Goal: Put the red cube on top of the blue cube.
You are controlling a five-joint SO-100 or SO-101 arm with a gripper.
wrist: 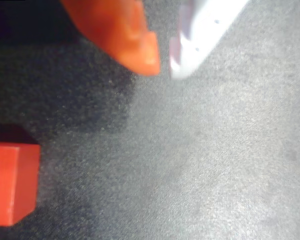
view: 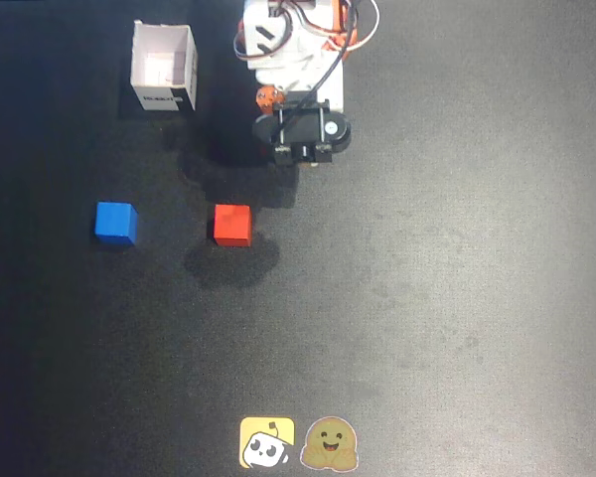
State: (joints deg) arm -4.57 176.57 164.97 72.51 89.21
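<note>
Plainly matte red cube (view: 232,224), blue cube (view: 114,221) well apart

Table (view: 457,298) – dark grey, matt, fine grainy texture like felt or rough mat in the wrist view. Red cube (view: 232,225) and blue cube (view: 114,222) – plain matt faces, smooth, look like plastic or painted. White box (view: 164,66) – thin walls, paper or card look, matt. Gripper (wrist: 164,64) – one orange finger (wrist: 125,30), one white finger (wrist: 205,30), both smooth plastic, slight sheen. Two stickers (view: 300,443) at the bottom edge, glossy print.
</note>
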